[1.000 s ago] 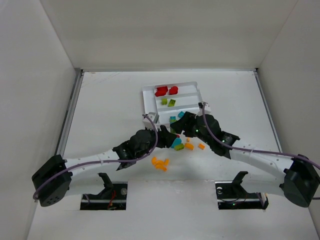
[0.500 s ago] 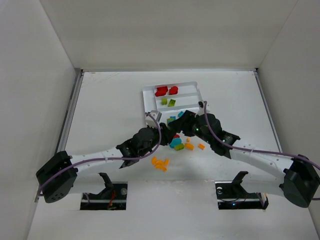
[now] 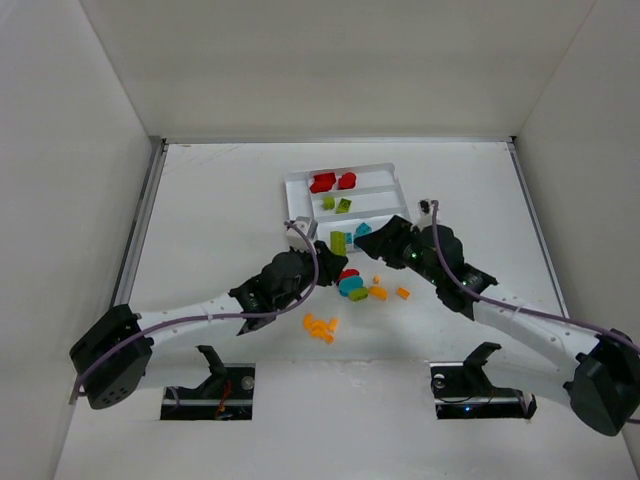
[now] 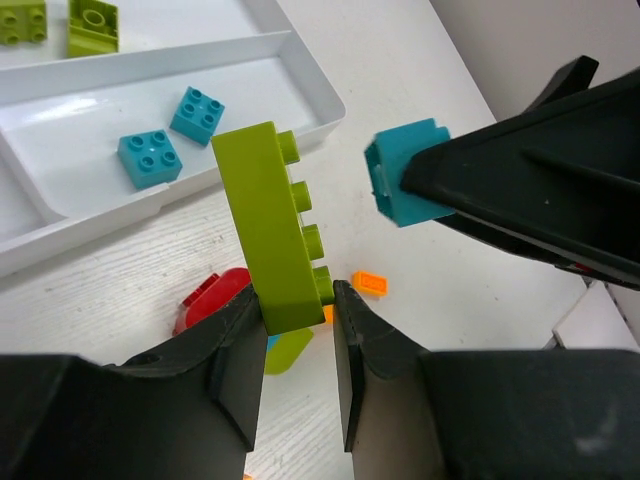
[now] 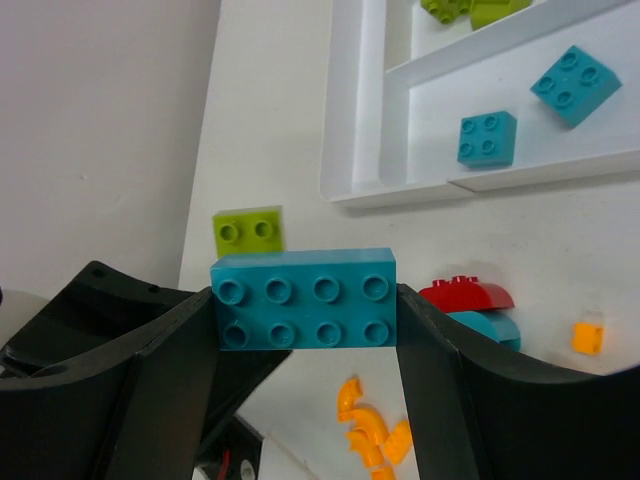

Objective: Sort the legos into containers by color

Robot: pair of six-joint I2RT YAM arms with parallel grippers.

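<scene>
The long lime brick (image 4: 268,225) stands nearly upright in the left gripper (image 4: 297,292). Its jaws are closed to the thickness of the brick and pinch only its lower end, so most of the brick sticks out free above the fingers (image 4: 235,340). In the top view it hangs at the near edge of the tray (image 3: 290,195), at 12 o'clock from the loose pieces. I cannot tell if it is already over the rim.

At 3 o'clock from it, near but not touching, is the teal brick (image 5: 303,312), a two-by-four piece. The right gripper (image 5: 305,298) clamps it by its short ends, with the jaws as wide apart as the brick is long.

In the tray, the nearest slot has two small teal bricks (image 5: 487,138), the middle slot has lime pieces (image 3: 343,206), and the farthest slot has red bricks (image 3: 322,183). On the table (image 3: 220,200), at 6 o'clock from the tray, lie a red brick (image 5: 465,294), a teal piece (image 5: 487,328) and several orange pieces (image 3: 320,326).

In my judgement the main danger is a collision, because both arms aim at the same small tray from very close. The lime brick must also pass over the teal slot, and an early release would put it with the wrong colour. Because the hold is so low, a touch from the other gripper or from a wall could turn the brick or make it slip out.
</scene>
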